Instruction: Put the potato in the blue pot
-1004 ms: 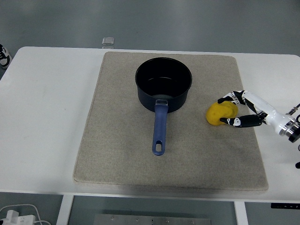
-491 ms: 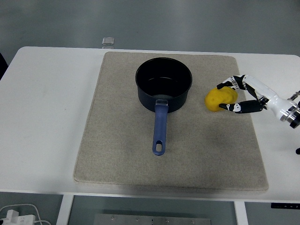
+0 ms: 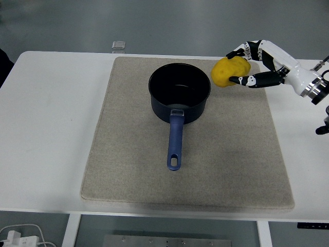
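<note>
My right hand (image 3: pixel 245 64) was curled around the one potato (image 3: pixel 230 71), a lumpy, matte yellow lump, with a black-tipped finger over its top and my thumb (image 3: pixel 247 80) pressed under its side. I held it lifted above the mat, at about two o'clock from the pot and just beside the rim.

The single blue pot (image 3: pixel 179 92) was round and deep, dark and glossy inside, standing on the upper middle of the mat. Its one long blue handle (image 3: pixel 175 141), smooth and with an oval hole at the end, pointed to six o'clock.

The mat (image 3: pixel 128 164) was one rectangle of coarse beige felt-like cloth, lying flat on the smooth white table (image 3: pixel 46 128). Bare mat lay all around the pot, most of it toward six o'clock and four o'clock. The table had a wide bare strip at nine o'clock and a narrower one at three o'clock, where my white forearm crossed its edge. One small clear square block (image 3: pixel 119 46) sat at the far edge, at eleven o'clock from the pot.
</note>
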Tool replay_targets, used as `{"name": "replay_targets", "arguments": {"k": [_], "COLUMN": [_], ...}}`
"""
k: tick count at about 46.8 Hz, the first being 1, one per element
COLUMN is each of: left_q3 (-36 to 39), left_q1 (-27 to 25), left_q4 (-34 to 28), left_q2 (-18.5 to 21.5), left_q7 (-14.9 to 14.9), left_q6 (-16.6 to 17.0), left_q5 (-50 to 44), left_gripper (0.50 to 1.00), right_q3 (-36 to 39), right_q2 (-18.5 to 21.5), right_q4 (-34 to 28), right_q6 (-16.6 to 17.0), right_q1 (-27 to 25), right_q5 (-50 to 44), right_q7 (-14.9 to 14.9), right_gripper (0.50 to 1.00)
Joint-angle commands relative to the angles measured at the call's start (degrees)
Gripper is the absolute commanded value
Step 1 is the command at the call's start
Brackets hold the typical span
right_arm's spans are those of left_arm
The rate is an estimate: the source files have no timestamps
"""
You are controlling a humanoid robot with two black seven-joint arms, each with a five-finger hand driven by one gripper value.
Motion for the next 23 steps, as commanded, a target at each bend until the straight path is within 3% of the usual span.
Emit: {"name": "replay_targets", "arguments": {"k": [1,23], "left_q3": [0.01,-0.07], "left_q1": [0.02,0.11], "left_q4": [0.00,-0.08], "left_q2": [0.00,0.00], "left_q7": [-0.01,-0.01], "left_q6": [0.01,0.01], "left_q5": [-0.01,-0.01], "left_gripper": [0.996,0.996], "right_q3": [-2.02,-3.35], "right_q2": [2.62,15.36], "right_q4": [-1.62,-10.94], "right_q6": [-0.12,-0.04], "right_q1": [1.86,3.80], "right_q5": [0.04,0.04], "right_q7": [0.00,0.00], "right_gripper": [0.500,0.500]}}
